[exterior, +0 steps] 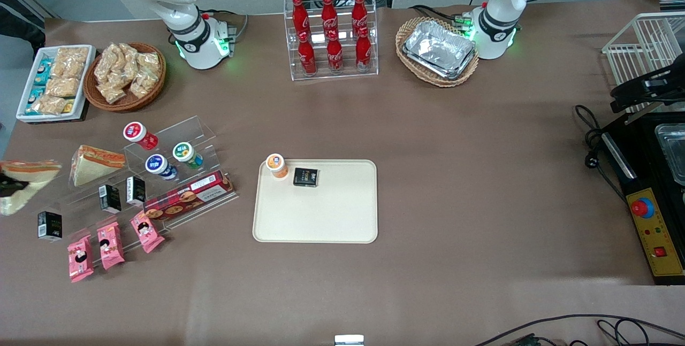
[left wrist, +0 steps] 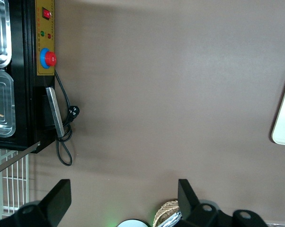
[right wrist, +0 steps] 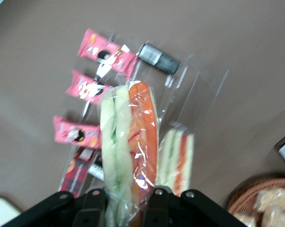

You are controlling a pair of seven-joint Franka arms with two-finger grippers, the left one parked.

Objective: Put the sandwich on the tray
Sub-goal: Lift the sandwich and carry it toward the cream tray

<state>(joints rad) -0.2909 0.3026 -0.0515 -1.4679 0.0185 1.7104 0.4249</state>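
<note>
We see our gripper (right wrist: 126, 201) shut tight on the sandwich (exterior: 21, 183), up above the snack rack (exterior: 155, 175). On the tray (exterior: 316, 212) a cup (exterior: 276, 165) and a black box (exterior: 305, 176) fill the edge farther from the camera. The nearer part is bare, and bare table lies between rack and tray.

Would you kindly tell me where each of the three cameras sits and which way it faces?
Front view: high, looking down on the table; both arm bases show, tray central.
Left wrist view: on the parked arm, looking down at bare table; shares the tray's edge with the front view.
Right wrist view: on the working arm, above the display; gripper shut on the sandwich.
</note>
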